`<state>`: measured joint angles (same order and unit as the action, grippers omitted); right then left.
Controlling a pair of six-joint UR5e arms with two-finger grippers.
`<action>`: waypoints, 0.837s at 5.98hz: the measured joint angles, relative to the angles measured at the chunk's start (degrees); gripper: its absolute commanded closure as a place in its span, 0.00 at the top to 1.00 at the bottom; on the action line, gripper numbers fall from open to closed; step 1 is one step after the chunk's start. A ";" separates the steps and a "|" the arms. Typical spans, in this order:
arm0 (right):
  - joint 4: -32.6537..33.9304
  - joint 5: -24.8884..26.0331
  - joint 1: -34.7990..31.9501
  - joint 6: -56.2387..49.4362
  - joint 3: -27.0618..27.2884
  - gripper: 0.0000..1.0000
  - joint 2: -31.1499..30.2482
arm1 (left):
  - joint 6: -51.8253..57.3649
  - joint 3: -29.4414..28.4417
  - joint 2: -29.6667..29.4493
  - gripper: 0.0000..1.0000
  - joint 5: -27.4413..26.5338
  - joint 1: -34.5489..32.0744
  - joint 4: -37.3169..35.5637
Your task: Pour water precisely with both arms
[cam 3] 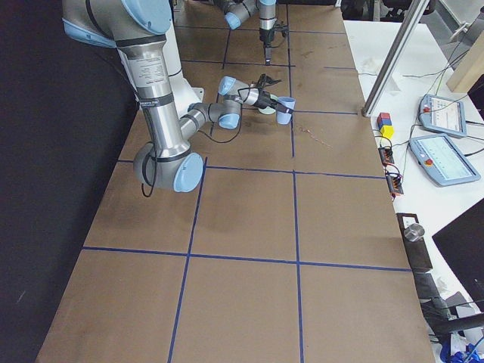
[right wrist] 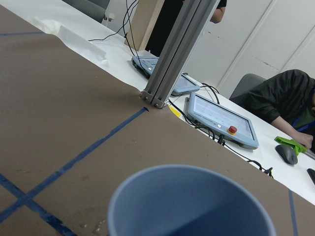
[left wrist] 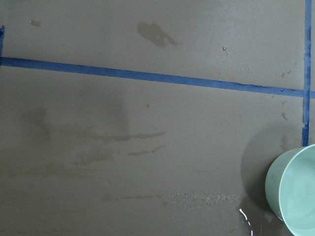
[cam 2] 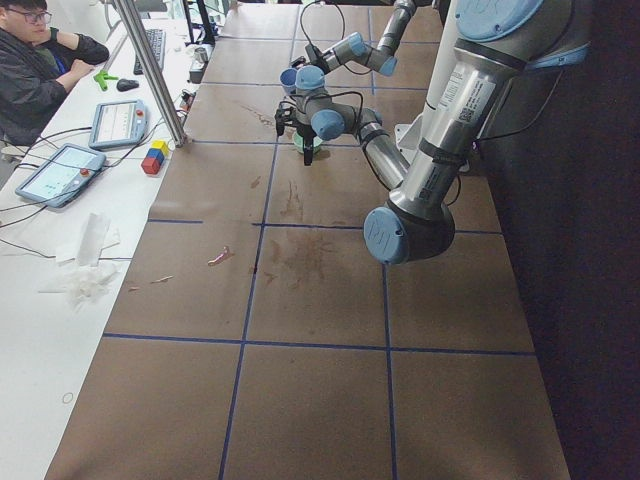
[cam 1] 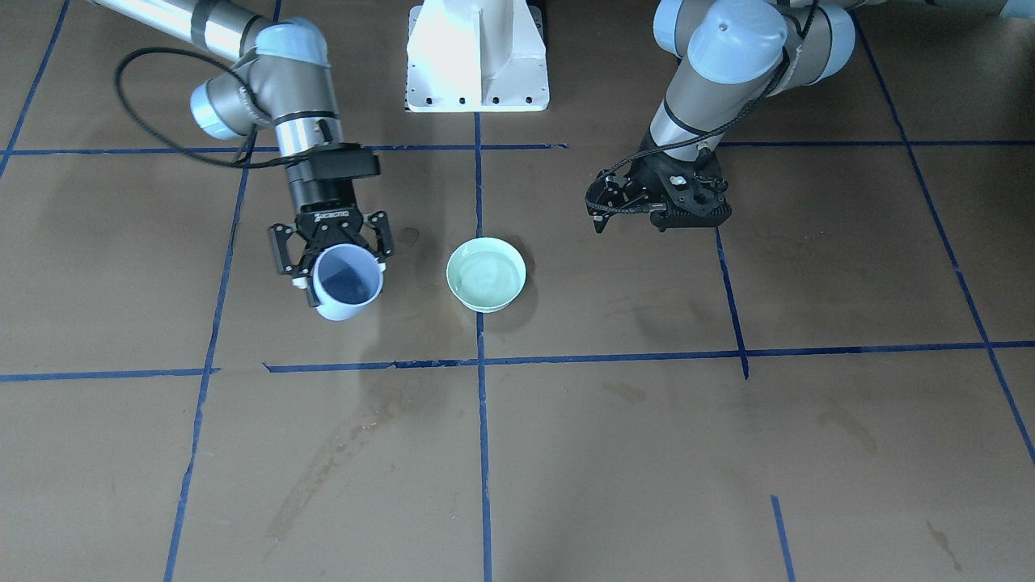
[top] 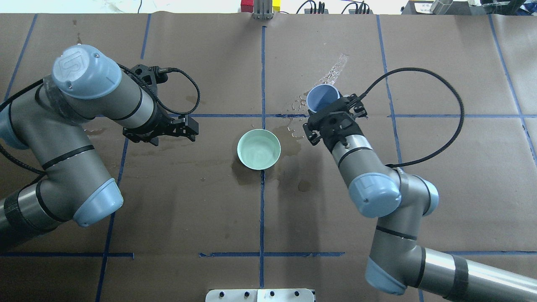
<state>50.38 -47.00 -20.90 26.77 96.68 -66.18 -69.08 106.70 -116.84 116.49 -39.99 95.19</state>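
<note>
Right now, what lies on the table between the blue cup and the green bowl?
Nothing solid, just water droplets and damp stains on the brown paper between the blue cup and the green bowl; the overhead view shows it.

Raised "UR" emblem (top: 70,63) on the pale blue joint cap (top: 84,73) of the left arm (top: 63,138), at ten o'clock in the overhead view. In the front-facing view, a short white wordmark (cam 1: 327,215) on the right claw (cam 1: 344,275), at twelve o'clock from the blue cup (cam 1: 356,305) it grips, is too small to read.
</note>
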 measured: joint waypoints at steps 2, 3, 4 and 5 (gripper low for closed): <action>16.77 8.63 3.53 -3.78 -0.15 0.00 6.57 | -0.07 0.19 -0.02 1.00 0.04 0.00 0.00; 21.60 11.73 4.47 -8.95 -0.54 0.00 8.21 | -0.08 0.33 0.01 1.00 0.05 -0.02 0.00; 23.27 14.17 5.13 -13.81 -1.77 0.00 9.02 | -0.09 0.43 0.03 1.00 0.08 -0.04 0.00; 23.73 15.59 5.54 -16.14 -3.71 0.00 9.62 | -0.09 0.48 0.03 1.00 0.11 -0.02 0.00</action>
<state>74.11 -31.40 -15.36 10.63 92.97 -56.56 -69.17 107.18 -116.81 116.61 -40.01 95.19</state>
